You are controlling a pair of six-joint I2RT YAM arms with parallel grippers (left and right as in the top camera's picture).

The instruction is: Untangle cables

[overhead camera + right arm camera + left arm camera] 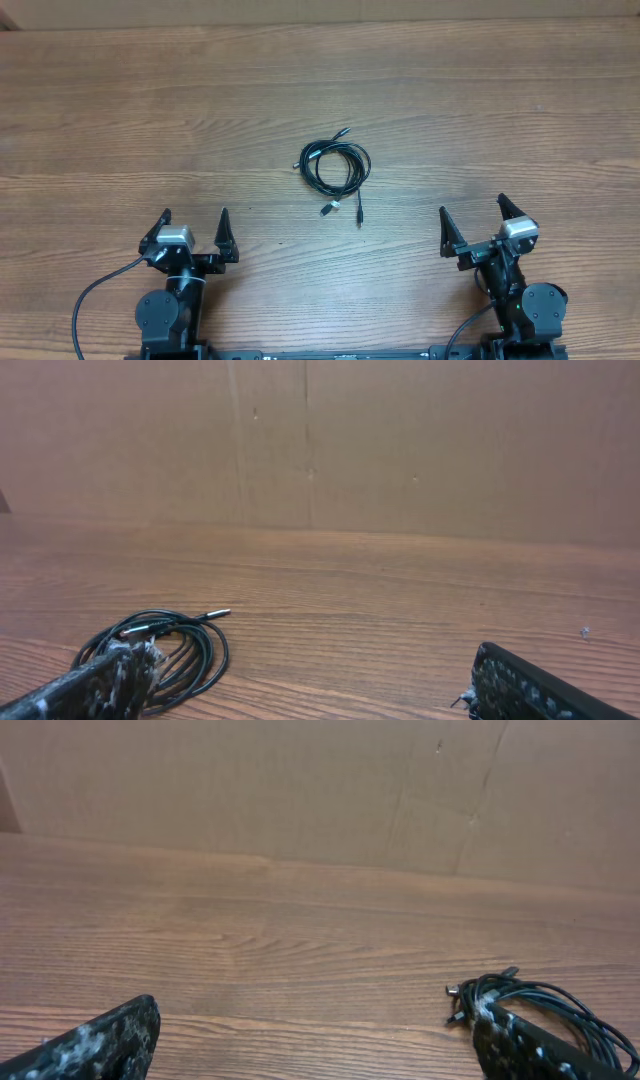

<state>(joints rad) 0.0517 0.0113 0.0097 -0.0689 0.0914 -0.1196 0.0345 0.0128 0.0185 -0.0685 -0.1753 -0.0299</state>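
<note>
Jaws of both arms apart, empty; cables coiled mid wood-grain table; creased brown backdrop behind.

Black cables, plug ends perhaps silver; brown wood-grain table; plain tan wall.

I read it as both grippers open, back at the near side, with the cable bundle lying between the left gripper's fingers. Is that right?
Not quite. Both grippers are open at the near side, but the cables lie coiled in the middle of the table. They are well clear of the left gripper and of the right gripper, with nothing between either one's fingers. The overhead view shows it.
</note>
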